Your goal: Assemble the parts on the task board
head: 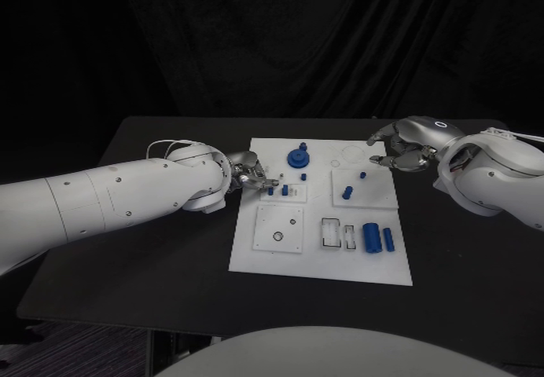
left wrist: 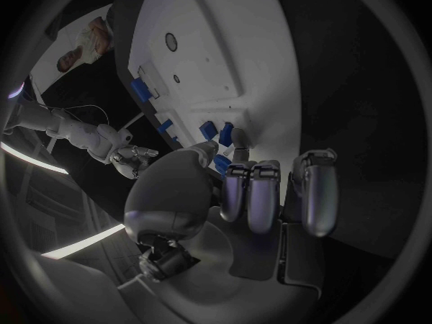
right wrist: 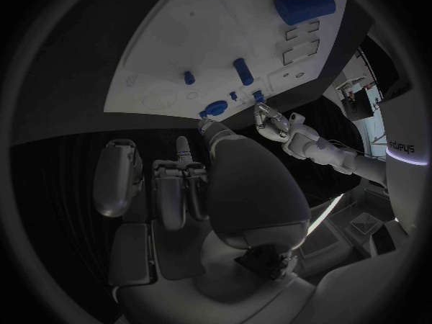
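left robot hand closed above the small blue parts at the task board edge, right robot hand empty, fingers apart

Matt white task board, glossy blue plastic parts, matt black table.

The left white arm reaches in across the table, its silver many-fingered left hand with fingers curled forward, the thumb beside them, holding nothing visible. The right white arm bends in from the far side; its silver right hand hangs with fingers loosely curled, apart, empty.
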Motion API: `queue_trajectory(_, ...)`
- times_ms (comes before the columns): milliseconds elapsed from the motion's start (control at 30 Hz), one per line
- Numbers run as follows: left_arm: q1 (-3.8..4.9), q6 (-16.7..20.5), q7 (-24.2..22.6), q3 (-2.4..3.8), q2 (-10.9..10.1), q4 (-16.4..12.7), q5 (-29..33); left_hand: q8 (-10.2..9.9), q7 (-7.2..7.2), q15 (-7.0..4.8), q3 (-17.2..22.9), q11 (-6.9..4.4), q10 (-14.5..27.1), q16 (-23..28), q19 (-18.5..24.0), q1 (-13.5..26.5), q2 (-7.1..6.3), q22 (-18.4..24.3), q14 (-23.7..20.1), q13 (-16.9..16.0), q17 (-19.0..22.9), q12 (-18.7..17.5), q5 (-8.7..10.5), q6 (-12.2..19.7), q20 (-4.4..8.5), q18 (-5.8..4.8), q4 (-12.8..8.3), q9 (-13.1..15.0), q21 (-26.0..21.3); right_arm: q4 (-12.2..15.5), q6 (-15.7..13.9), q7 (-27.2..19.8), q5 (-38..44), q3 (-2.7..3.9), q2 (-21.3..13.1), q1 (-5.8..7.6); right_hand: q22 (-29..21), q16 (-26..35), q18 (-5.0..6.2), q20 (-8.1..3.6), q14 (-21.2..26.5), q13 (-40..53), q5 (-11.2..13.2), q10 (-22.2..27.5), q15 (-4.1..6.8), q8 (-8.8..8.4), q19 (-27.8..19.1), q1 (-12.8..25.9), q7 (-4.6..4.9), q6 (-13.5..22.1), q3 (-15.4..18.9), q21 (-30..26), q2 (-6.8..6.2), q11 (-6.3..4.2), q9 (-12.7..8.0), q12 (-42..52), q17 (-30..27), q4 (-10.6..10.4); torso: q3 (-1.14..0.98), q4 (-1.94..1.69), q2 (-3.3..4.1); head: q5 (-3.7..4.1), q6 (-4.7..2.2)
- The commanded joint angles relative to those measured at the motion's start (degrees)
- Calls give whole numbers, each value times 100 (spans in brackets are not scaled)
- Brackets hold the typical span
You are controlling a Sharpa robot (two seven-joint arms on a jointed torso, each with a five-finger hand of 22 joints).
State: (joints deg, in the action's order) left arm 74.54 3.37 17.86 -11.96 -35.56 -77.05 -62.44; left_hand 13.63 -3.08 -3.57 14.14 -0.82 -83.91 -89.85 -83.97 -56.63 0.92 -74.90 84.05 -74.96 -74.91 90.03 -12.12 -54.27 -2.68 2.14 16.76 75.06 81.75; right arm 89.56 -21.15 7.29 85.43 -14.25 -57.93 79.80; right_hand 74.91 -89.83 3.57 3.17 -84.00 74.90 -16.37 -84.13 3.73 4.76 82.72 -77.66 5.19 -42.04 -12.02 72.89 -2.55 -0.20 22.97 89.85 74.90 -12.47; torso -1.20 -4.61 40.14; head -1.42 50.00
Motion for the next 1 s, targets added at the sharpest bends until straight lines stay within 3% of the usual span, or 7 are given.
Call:
queue_trajectory(33,-44,-175,-3,-19,7,-3,27,-41,-22,43,-151,35,-609,-15,-64,249,111,-1116,595,-1504,-1509,-3,33,-32,-53,18,7,5,-27,1,45,117,16,4,-5,-15,1027,-17,8,3,-600,1510,3,-587,-53,-29,-28,-57,0,-46,-14,-28,-22,30,-8,15,1510,35,-2,-1,1,-5,0)
queue_trajectory(200,-44,-200,10,-19,10,8,27,-61,-24,37,-335,33,-609,-15,-66,455,240,-1123,595,-1504,-1509,-3,132,-55,-55,18,8,15,-35,1,61,123,16,4,-3,-15,1027,-17,8,3,-600,1510,3,-587,-53,-29,-28,-57,0,-46,-14,-28,-22,30,-8,15,1510,35,1,2,1,-11,0)
queue_trajectory(233,-44,-202,10,-19,11,9,27,-65,-20,35,-370,31,-609,-15,-67,486,274,-1126,595,-1504,-1509,-3,25,-62,-54,18,7,19,-35,1,63,124,16,4,-3,-15,1027,-17,8,3,-600,1510,3,-587,-53,-29,-28,-57,0,-46,-14,-28,-22,30,-8,15,1510,35,1,2,1,-13,0)
queue_trajectory(333,-44,-203,0,-19,15,12,27,-66,-19,35,-469,30,-609,-15,-68,596,327,-1130,595,-1504,-1509,-3,55,-85,-53,19,13,29,-40,0,70,126,16,4,-1,-15,1027,-17,8,3,-600,1510,3,-587,-53,-29,-28,-57,0,-46,-14,-28,-22,30,-8,15,1510,35,1,0,3,-21,0)
queue_trajectory(600,-44,-182,-45,-19,20,20,27,-65,-16,35,-557,28,-609,-15,-65,690,396,-1132,595,-1504,-1509,-3,123,-101,-52,20,13,42,-49,-1,91,140,16,4,0,-15,1027,-17,8,3,-600,1510,3,-587,-53,-29,-28,-57,0,-46,-14,-28,-22,30,-8,15,1510,35,0,-4,0,-10,0)
queue_trajectory(833,-44,170,-304,-19,-14,11,27,-67,-14,35,-578,29,-609,-15,-68,708,464,-1137,595,-1504,-1509,-3,106,-99,-53,19,9,51,-47,1,97,144,16,4,-4,-15,1025,-17,9,3,-600,1510,4,-587,-52,-35,-31,-68,2,-50,-25,-35,-17,31,-19,15,1510,53,2,0,2,-12,0)
queue_trajectory(1000,-44,479,-526,-19,-45,2,27,-37,0,29,-637,19,-609,-15,-87,589,483,-1157,595,-1504,-1509,-3,-89,-106,-49,11,-2,101,-20,3,102,147,16,4,-15,-15,1025,-17,9,3,-600,1510,4,-587,-52,-35,-31,-68,2,-50,-25,-35,-17,31,-19,15,1510,53,-1,-2,1,-10,0)
